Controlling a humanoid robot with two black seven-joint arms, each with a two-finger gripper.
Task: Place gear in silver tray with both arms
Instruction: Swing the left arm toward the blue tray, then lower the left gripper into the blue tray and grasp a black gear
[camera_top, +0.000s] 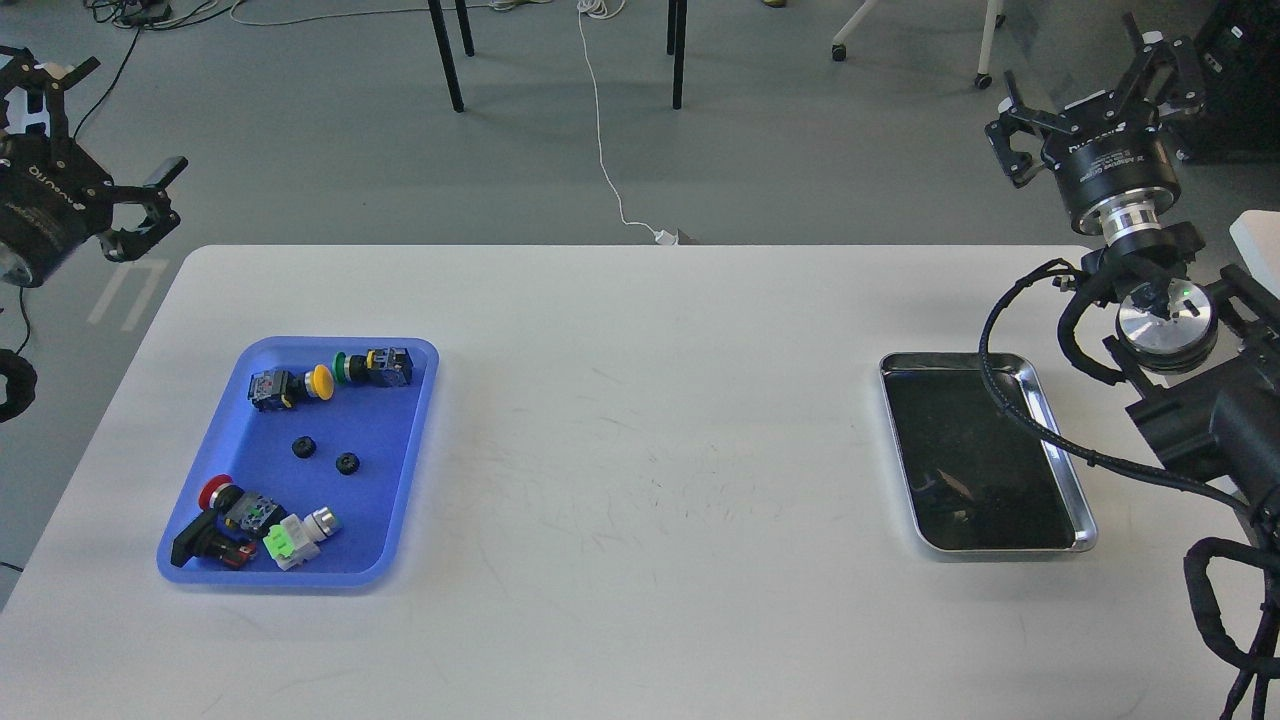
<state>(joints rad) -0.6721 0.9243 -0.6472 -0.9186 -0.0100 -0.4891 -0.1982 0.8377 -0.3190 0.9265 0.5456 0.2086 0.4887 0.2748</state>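
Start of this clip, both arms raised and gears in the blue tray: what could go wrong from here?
1. The two gears are small, black and lie close together among bulkier switches in the blue tray; a grasp may miss or nudge a neighbour.
2. The silver tray sits far across the table, so a long carry or handover could drop one.
3. A black cable hangs over that tray and might snag.

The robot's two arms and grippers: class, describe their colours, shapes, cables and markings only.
Both arms are black. The right gripper has black angular linkage fingers on a round black body with white lettering, then a ribbed silver wrist ring. A black corrugated cable loops beside it, and a small green light glows near a silver disc. The left gripper is also black, with white lettering.
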